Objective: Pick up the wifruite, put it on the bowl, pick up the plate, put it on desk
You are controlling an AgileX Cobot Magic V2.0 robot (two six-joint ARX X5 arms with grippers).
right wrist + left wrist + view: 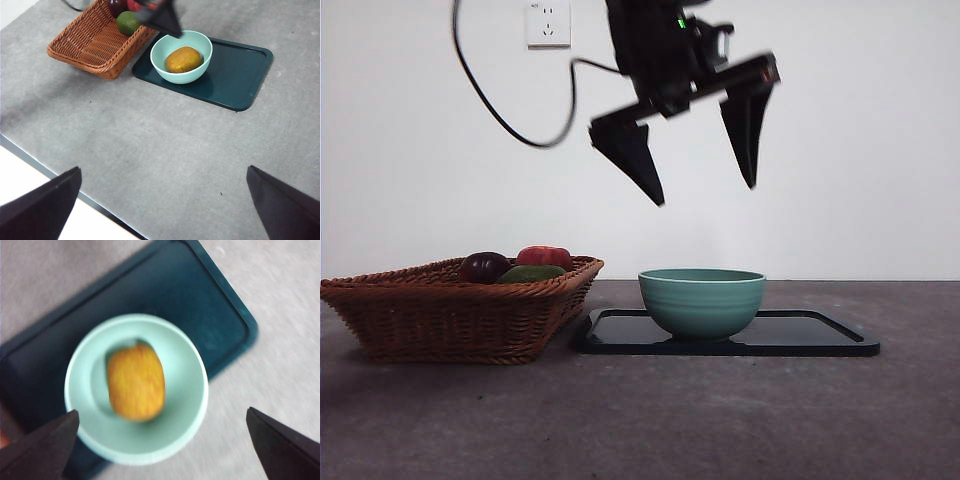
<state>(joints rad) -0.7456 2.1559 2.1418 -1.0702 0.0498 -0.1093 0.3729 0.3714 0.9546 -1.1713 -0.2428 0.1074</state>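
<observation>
The brown-orange wifruite point(136, 381) point(183, 59) lies inside the mint-green bowl point(702, 300) point(196, 405) point(181, 77). The bowl stands on the left part of a dark rectangular plate point(805, 335) point(200, 305) point(235, 75) that rests on the grey desk point(620, 420) point(150, 140). From the front, the fruit is hidden by the bowl's wall. My left gripper point(706, 195) point(161, 411) hangs open well above the bowl and holds nothing; one of its jaws shows in the right wrist view. My right gripper point(163, 168) is open and empty, high over the desk's near side.
A brown wicker basket point(450, 310) point(95, 42) stands just left of the plate, holding a dark purple fruit point(483, 266), a red fruit point(545, 256) and a green fruit point(532, 273) point(127, 21). The desk's edge point(45, 170) runs under my right gripper. A cable point(510, 125) hangs from the left arm.
</observation>
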